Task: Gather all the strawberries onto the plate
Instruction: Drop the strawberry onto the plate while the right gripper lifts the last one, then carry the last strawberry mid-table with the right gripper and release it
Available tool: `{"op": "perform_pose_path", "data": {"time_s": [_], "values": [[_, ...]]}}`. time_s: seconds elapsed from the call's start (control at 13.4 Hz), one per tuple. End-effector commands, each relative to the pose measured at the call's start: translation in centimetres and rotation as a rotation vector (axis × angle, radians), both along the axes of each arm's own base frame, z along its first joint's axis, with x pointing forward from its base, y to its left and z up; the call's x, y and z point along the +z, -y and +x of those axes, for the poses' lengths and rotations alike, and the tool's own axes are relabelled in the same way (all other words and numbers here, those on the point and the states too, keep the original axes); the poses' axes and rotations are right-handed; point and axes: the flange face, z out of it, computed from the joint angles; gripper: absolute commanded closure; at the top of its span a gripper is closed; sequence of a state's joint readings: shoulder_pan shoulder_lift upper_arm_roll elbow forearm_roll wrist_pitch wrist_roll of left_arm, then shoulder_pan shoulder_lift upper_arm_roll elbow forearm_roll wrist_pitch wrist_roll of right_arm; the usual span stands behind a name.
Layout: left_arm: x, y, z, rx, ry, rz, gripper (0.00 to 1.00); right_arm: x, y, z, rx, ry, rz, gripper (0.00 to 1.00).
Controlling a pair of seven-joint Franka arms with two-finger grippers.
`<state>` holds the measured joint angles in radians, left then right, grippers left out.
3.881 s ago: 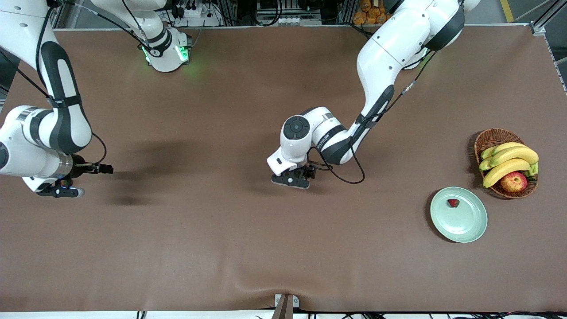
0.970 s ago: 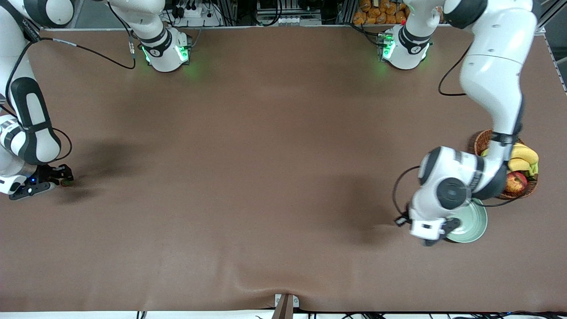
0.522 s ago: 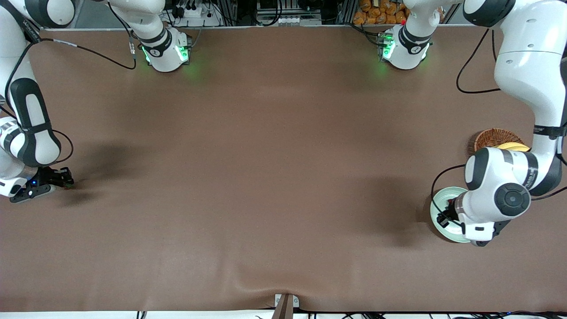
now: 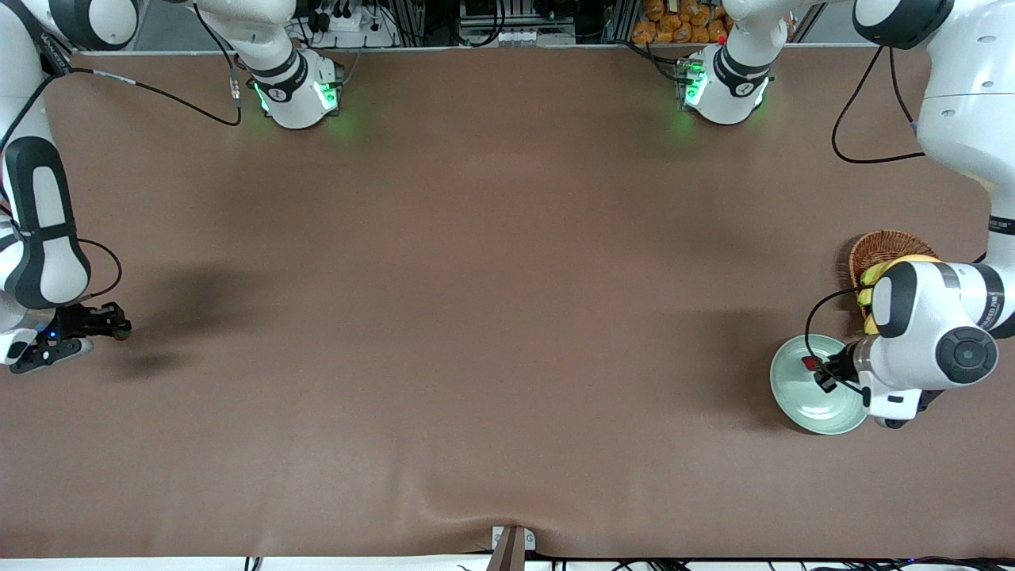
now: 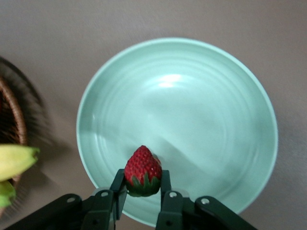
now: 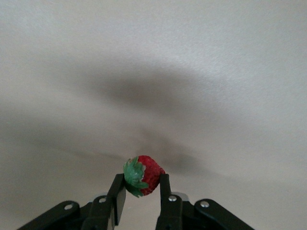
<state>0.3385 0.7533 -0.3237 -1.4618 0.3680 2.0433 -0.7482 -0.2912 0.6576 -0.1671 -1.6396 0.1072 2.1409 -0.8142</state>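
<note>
Now, starting at the right arm's end of the table [image 4: 476,277]: finding the right gripper [image 4: 117,326] low over bare brown cloth, its shadow just beneath. Clamped on a strawberry [image 6: 144,181], fingers [image 6: 164,194] pressed to either side of the fruit, green cap turned toward one finger and red flesh toward the other. Nothing but plain tabletop under it in the right wrist view. Crossing a long bare stretch of cloth toward the left arm's end, reaching the plate [image 4: 801,400], pale mint and glossy, flat on the table. Hanging over it, inside the rim, the left gripper [image 4: 818,374], likewise closed tight on a second strawberry [image 5: 142,171], pointed tip away from the wrist, leafy cap tucked down between the fingers [image 5: 165,184]. Cannot tell whether this berry touches the plate or hangs just above it. Seen from the left wrist, only smooth glaze on the rest of the plate. Just beside the plate and farther from the front camera, a wicker basket [image 4: 880,246] with bananas [image 4: 868,275], mostly covered by the left arm.
</note>
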Motion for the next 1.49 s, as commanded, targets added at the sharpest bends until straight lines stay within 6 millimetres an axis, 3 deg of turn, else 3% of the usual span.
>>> {"op": "perform_pose_path", "data": {"time_s": [0.0,0.07,0.37,0.6,0.9,1.27,1.42], "values": [[0.7,-1.1,-0.3,-0.02,0.023,-0.013,0.26,3.0,-3.0,1.9,-0.073,-0.072,0.014,1.0],[0.7,-1.1,-0.2,-0.021,0.035,-0.014,0.0,3.8,-3.4,2.1,-0.092,-0.102,0.023,1.0],[1.6,-0.4,0.1,-0.031,0.049,-0.012,0.0,7.0,-7.7,3.1,-0.169,-0.158,0.014,1.0],[2.5,2.8,0.5,-0.073,0.065,-0.044,0.0,8.8,-12.7,3.7,-0.265,-0.204,-0.013,1.0],[4.0,8.1,0.7,-0.142,0.088,-0.098,0.0,11.0,-20.4,4.4,-0.388,-0.229,-0.059,1.0],[7.2,15.4,-0.4,-0.255,0.119,-0.146,0.0,12.3,-32.1,4.8,-0.618,-0.252,-0.067,1.0],[8.1,17.3,-1.0,-0.286,0.125,-0.157,0.0,12.9,-37.6,4.7,-0.678,-0.251,-0.064,1.0]]}}
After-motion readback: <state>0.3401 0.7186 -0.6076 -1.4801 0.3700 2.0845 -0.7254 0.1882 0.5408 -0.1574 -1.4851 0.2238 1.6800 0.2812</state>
